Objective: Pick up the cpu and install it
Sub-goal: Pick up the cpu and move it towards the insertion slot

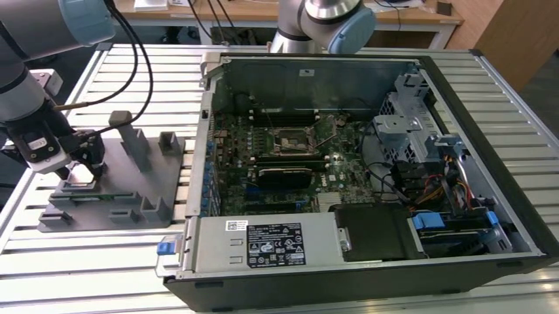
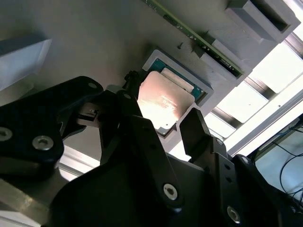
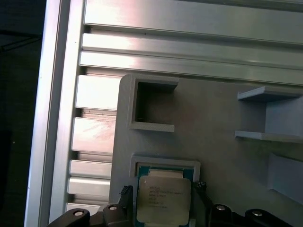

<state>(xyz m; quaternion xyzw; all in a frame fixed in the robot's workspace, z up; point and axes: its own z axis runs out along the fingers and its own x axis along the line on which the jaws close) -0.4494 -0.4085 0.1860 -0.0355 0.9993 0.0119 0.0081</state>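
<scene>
Black gripper [image 2: 162,98] low over its target, fingers [image 2: 194,130] spread apart and not clamped, one on each side of the chip. A thin gap on both sides in the first wrist view. Between them, the cpu [image 3: 163,201]: a small flat square with a silvery top, lying face up in a shallow square pocket of a grey plastic fixture [image 3: 213,127].

Probably light, stiff and thin, with a smooth metal top likely to slip under a pad. Probably delicate underneath, so best taken by two opposite edges, kept level, without a hard squeeze. Little room for fingers inside the pocket walls.

Just beside the pocket, a long green memory stick [image 2: 189,33] held in the same fixture. Under the fixture, a table of aluminium slats [image 3: 189,19].

From the second wrist view: both fingers seen from behind, and bright glare on the chip's top. From the first wrist view: the chip seen straight down, square in its pocket, and a smaller square pocket [image 3: 151,106] near it. Added by the exterior view: the wider layout, with the fixture at the exterior view's left and an open computer case [image 1: 306,85] at its right, well apart from the chip, with a dark socket [image 1: 292,139] on the green board inside.
</scene>
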